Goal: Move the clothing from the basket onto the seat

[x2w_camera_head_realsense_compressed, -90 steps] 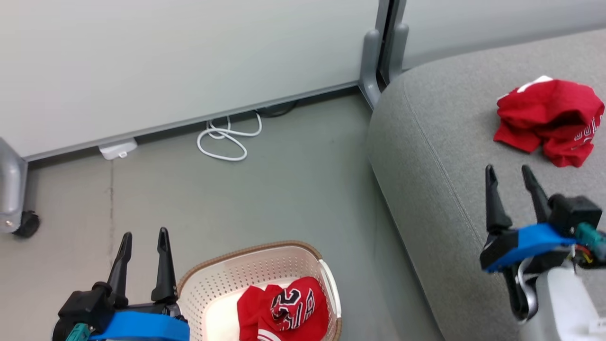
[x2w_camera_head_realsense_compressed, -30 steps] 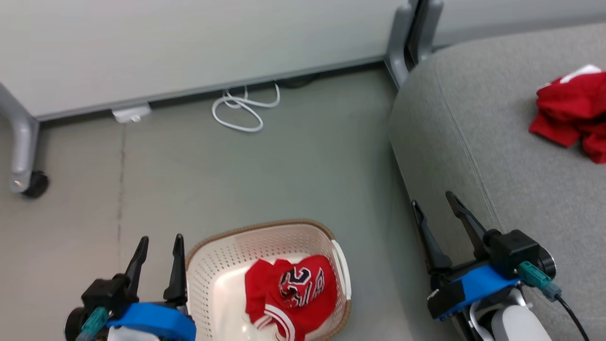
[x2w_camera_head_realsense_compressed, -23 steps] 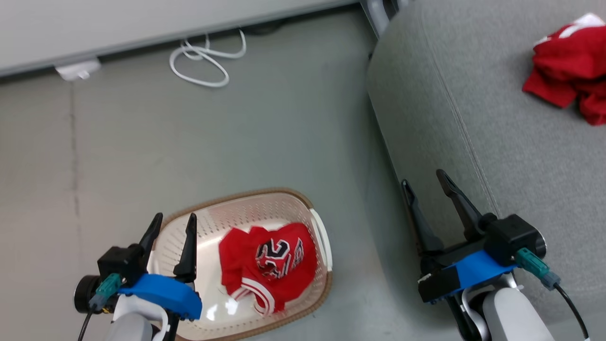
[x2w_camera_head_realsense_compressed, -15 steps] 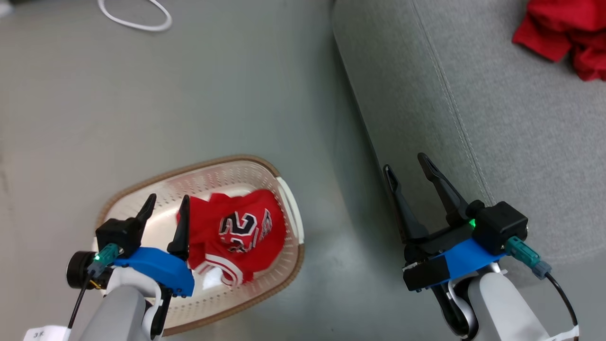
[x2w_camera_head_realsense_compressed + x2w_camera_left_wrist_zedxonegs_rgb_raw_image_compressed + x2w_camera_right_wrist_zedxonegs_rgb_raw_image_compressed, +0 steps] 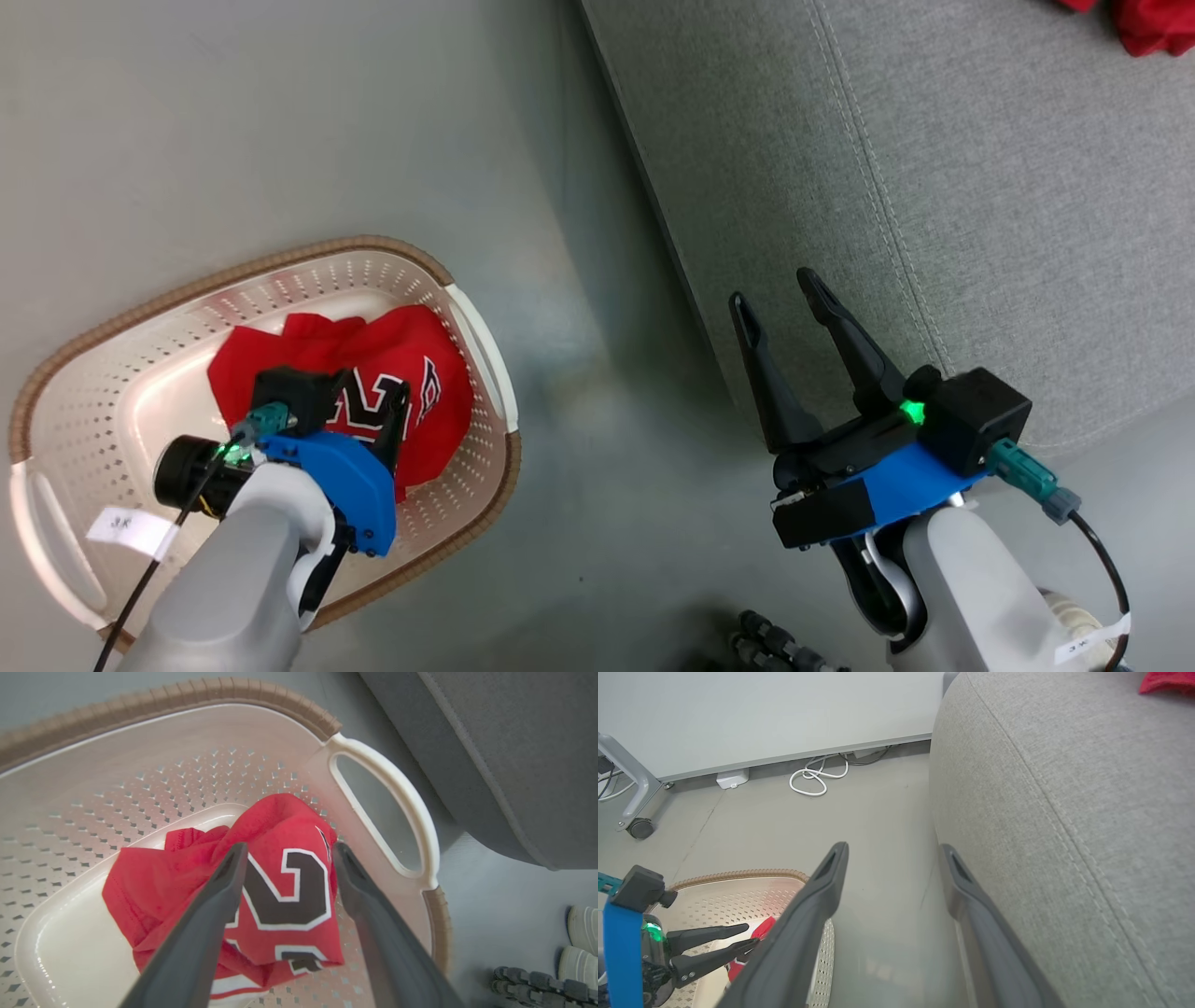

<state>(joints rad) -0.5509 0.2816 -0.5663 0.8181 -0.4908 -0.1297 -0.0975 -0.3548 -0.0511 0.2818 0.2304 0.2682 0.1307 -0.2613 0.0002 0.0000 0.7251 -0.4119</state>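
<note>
- Fabric first: how will the clothing (image 5: 275, 821) behave once it is lifted?
- Light and limp, I'd judge. It's a red jersey, bunched into a mound at the end of the basket (image 5: 280, 254) nearest the seat (image 5: 980, 187), numeral uppermost. Nothing in it can break, but the cloth looks smooth, so a shallow pinch could slide off.
- Where should it be taken?
- At the crown of the mound, across the numeral, where several layers are stacked. The left hand (image 5: 288, 849) is poised there, its fingers spread wide on either side of that numeral. Whether the tips touch the cloth I cannot tell.
- And an edge instead?
- Worse. One layer would probably come up alone, and the rest would hang long, likely to drag over the brown rim or catch the handle (image 5: 406, 812).
- The right hand (image 5: 773, 287)?
- Fingers apart, holding nothing, over the floor just beside the seat's edge.
- Anything on the seat?
- A second red garment (image 5: 1153, 23) lies farther along the cushion, well apart from the basket.
</note>
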